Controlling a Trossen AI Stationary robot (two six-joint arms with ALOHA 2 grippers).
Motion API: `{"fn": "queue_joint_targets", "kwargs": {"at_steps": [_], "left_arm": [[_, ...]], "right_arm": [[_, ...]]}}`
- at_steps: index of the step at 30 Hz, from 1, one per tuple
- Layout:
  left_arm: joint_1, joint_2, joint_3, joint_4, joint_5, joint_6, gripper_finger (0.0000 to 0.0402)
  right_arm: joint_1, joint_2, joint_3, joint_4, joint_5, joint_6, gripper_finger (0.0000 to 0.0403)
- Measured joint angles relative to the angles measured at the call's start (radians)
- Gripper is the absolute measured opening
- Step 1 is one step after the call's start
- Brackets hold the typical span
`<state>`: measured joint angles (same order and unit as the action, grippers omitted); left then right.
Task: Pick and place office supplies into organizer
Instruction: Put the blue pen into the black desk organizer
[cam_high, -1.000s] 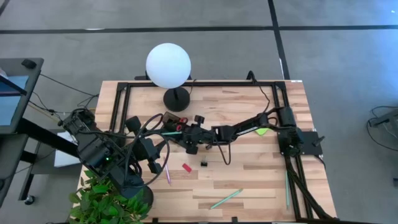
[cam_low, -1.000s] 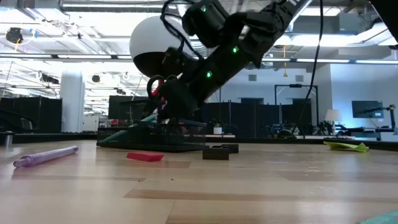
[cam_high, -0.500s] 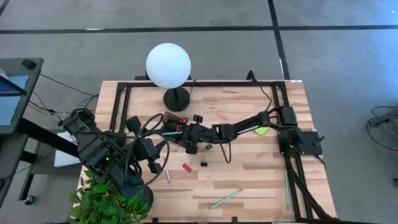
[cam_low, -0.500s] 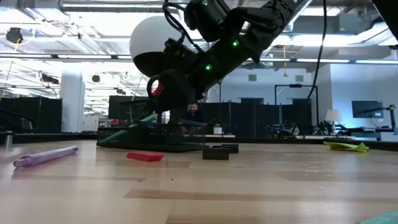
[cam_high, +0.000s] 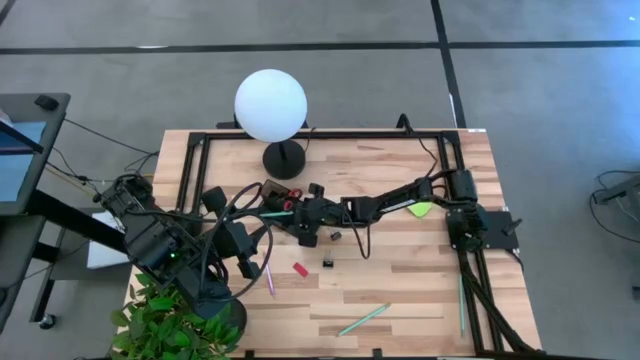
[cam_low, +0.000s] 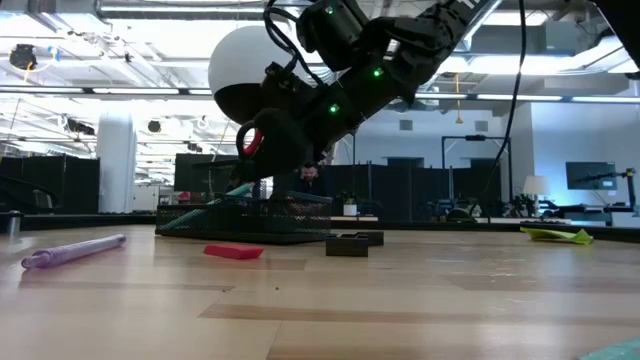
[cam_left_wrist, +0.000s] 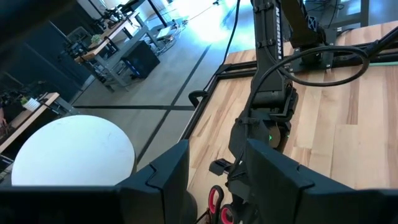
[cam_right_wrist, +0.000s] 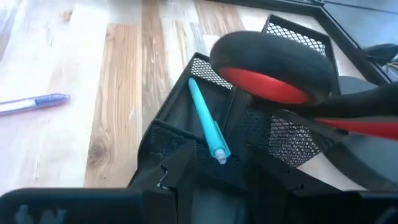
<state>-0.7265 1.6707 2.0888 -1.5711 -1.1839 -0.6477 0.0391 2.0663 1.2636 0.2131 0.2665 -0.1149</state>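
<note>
Across the wooden tabletop (cam_high: 400, 270) the biggest thing is the lamp (cam_high: 270, 105) with its white globe, standing at the far side. The right arm stretches in from its mount toward the middle, while the left arm waits folded at the near left corner, its left claw (cam_left_wrist: 214, 155) held apart and empty.

Just in front of the lamp base sits the organizer (cam_low: 230, 228), a low black mesh tray. The right claw (cam_right_wrist: 217, 157) hovers right over it, fingers apart with mesh and a pen showing through the gap. The scissors (cam_right_wrist: 267, 68) stand with their red handles raised above the tray; they seem to rest in a compartment and not in the claw, though the angle leaves that unsure. A light-green pen (cam_right_wrist: 205, 121) already lies inside the tray.

On the open wood, the sticky-note pad (cam_high: 421, 210) lies beside the right arm's base, and a second green pen (cam_high: 364, 319) lies slantwise near the front edge. The purple pen (cam_high: 268, 281) lies well below the left claw, its long axis running roughly front to back. The red block (cam_high: 300, 269) and black clip (cam_high: 328, 264) lie near the right claw, on its front-edge side.
</note>
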Motion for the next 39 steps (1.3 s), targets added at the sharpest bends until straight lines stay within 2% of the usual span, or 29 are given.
{"fn": "queue_joint_targets", "kwargs": {"at_steps": [9,20,24,32,39], "left_arm": [[0.0,0.0,0.0,0.0,0.0,0.0,0.0153],[0.0,0.0,0.0,0.0,0.0,0.0,0.0153],[0.0,0.0,0.0,0.0,0.0,0.0,0.0153],[0.0,0.0,0.0,0.0,0.0,0.0,0.0153],[0.0,0.0,0.0,0.0,0.0,0.0,0.0153]], "right_arm": [[-0.002,0.0,0.0,0.0,-0.003,0.002,0.0115],[-0.033,0.0,0.0,-0.015,-0.018,0.054,0.0057],[-0.047,0.0,0.0,-0.034,-0.08,0.086,0.0053],[-0.051,0.0,0.0,-0.034,-0.083,0.088,0.005],[-0.055,0.0,0.0,-0.033,-0.082,0.089,0.0006]]}}
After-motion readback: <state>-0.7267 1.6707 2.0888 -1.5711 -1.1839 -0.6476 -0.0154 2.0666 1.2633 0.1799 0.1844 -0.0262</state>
